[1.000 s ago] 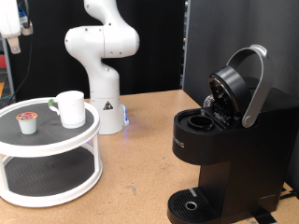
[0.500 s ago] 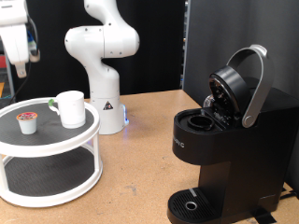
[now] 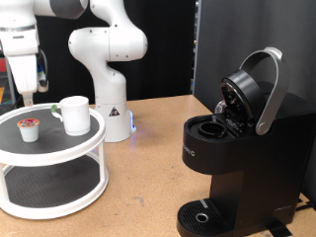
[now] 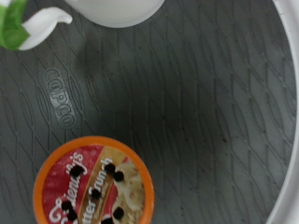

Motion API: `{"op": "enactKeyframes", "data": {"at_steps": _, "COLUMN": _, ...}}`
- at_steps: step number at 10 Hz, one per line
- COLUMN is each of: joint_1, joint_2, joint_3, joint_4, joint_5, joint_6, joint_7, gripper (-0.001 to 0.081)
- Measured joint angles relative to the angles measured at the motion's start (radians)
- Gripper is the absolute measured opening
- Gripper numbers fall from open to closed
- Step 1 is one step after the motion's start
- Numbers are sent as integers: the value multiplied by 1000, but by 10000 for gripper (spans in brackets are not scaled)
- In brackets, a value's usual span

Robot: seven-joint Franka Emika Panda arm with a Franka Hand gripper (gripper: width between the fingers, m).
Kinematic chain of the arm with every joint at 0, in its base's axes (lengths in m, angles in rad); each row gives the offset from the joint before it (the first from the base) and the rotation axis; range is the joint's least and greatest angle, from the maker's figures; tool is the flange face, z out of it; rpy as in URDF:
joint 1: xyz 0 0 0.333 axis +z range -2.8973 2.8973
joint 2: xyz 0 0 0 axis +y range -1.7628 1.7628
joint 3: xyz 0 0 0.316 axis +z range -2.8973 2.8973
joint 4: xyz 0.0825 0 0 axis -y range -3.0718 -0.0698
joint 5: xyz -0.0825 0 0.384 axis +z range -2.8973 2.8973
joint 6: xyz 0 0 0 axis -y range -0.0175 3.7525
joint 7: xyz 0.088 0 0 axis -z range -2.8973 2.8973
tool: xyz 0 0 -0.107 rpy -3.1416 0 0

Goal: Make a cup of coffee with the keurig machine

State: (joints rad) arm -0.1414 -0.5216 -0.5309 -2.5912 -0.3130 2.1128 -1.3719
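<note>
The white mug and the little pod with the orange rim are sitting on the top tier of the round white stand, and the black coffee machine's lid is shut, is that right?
Not quite. The tall black keurig machine has its silver-handled lid raised, leaving the pod chamber open, as the exterior view shows. The rest holds: the plain white ceramic cup and the small orange-rimmed pod sit on the top tier of the round white two-tier stand.

Embossed "COPCO" on the dark ribbed tray surface [image 4: 62, 98], partly legible white script on the pod lid [image 4: 95, 191], a faint unreadable brand word on the coffee machine [image 3: 192, 151], a warning triangle on the robot base [image 3: 112, 110].
</note>
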Motion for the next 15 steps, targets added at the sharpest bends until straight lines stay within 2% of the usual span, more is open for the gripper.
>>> {"op": "enactKeyframes", "data": {"at_steps": 3, "joint_1": -25, "joint_2": 2, "joint_3": -7, "joint_4": -70, "joint_5": -24, "joint_6": 93, "joint_7": 1, "gripper": 808}}
{"op": "enactKeyframes", "data": {"at_steps": 5, "joint_1": -35, "joint_2": 11, "joint_3": -8, "joint_4": -96, "joint_5": -34, "joint_6": 135, "joint_7": 11, "gripper": 808}}
{"op": "enactKeyframes", "data": {"at_steps": 9, "joint_1": -43, "joint_2": 64, "joint_3": -8, "joint_4": -119, "joint_5": -62, "joint_6": 217, "joint_7": 28, "gripper": 808}}
{"op": "enactKeyframes", "data": {"at_steps": 15, "joint_1": -46, "joint_2": 110, "joint_3": -24, "joint_4": -139, "joint_5": -74, "joint_6": 274, "joint_7": 5, "gripper": 808}}
